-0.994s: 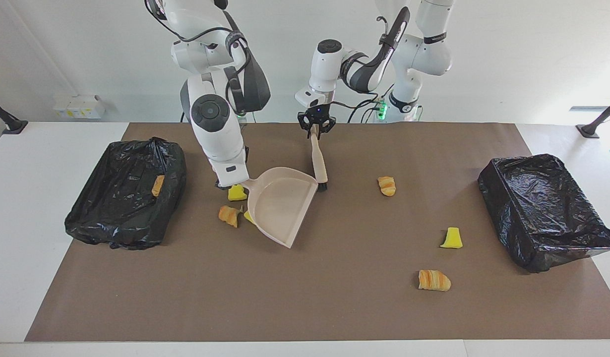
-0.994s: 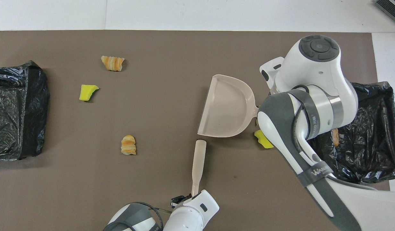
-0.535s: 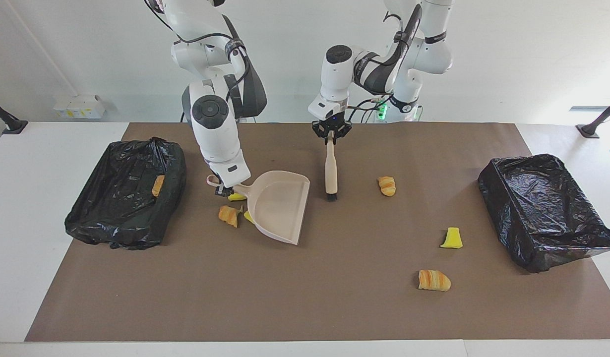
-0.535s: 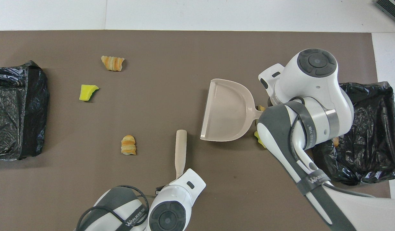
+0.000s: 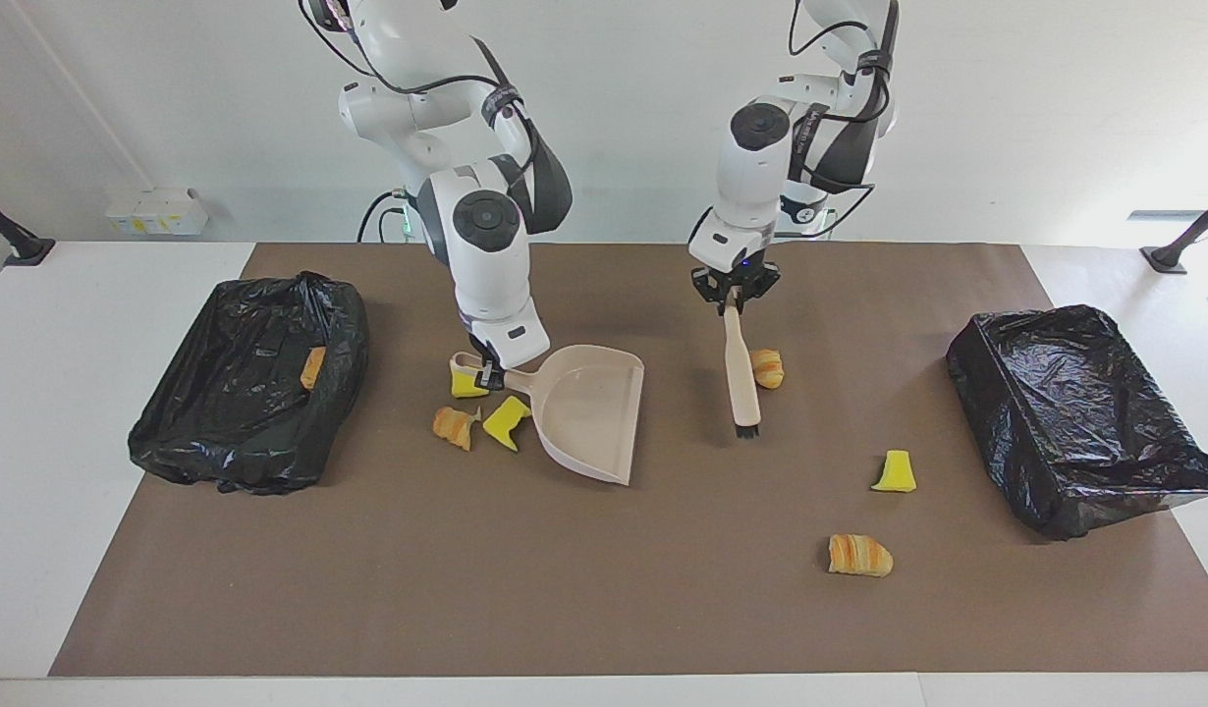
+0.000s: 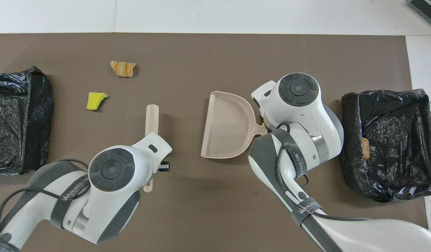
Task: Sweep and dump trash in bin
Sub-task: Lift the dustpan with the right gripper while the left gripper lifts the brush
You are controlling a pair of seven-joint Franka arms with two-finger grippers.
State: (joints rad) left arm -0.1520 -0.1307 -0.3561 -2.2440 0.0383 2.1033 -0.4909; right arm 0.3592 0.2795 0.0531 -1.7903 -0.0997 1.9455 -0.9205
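Two robot hands work dustpan and brush at frame centre.
Left hand grips brush, right hand grips dustpan handle; foam and croissant trash looks light, soft, easily swept, not pinched.

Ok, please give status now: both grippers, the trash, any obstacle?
Right gripper shut on dustpan handle. Left gripper shut on brush. Six trash pieces on mat, pan empty. Nothing blocking.
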